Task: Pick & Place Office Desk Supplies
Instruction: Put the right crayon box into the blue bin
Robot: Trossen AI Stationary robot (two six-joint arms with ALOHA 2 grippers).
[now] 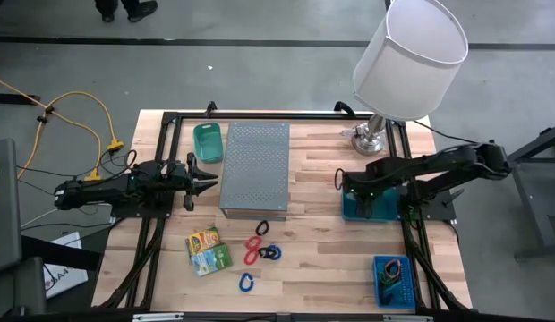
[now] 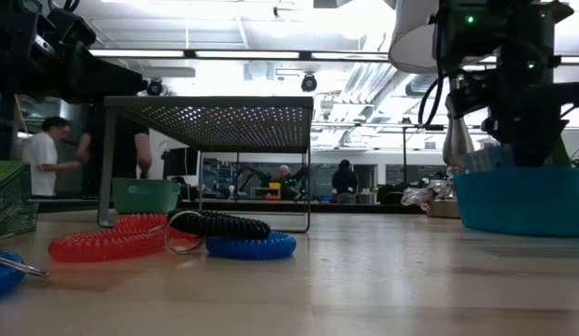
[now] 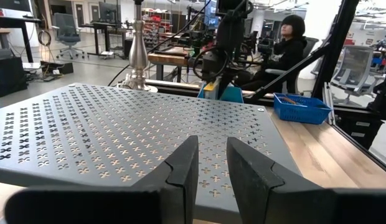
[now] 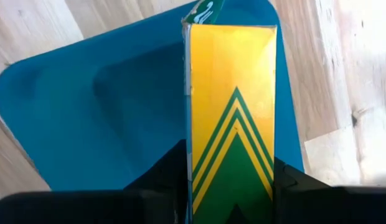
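Yellow and green cardboard catches the eye first: the right gripper (image 4: 230,186) is clamped on a yellow-green box (image 4: 230,112), its two dark fingers pressing the box's sides, and it holds the box upright over a teal bin (image 1: 360,207) at the right side of the table (image 1: 331,268). I cannot tell whether the box touches the bin's floor.

Across the table, the left gripper (image 1: 209,173) hangs at the left edge of the grey perforated stand (image 1: 254,170), fingers parted a little with nothing between them.

On the wood in front of the stand lie two more yellow-green packets (image 1: 207,251) side by side, then a black coil (image 1: 263,229), a red coil (image 1: 252,249), a dark blue coil (image 1: 270,253) and a lighter blue one (image 1: 246,283) nearer the front edge. A green bin (image 1: 208,142) sits just left of the stand, a blue basket (image 1: 394,281) in the front right corner, and a white-shaded lamp (image 1: 407,45) behind the right arm.
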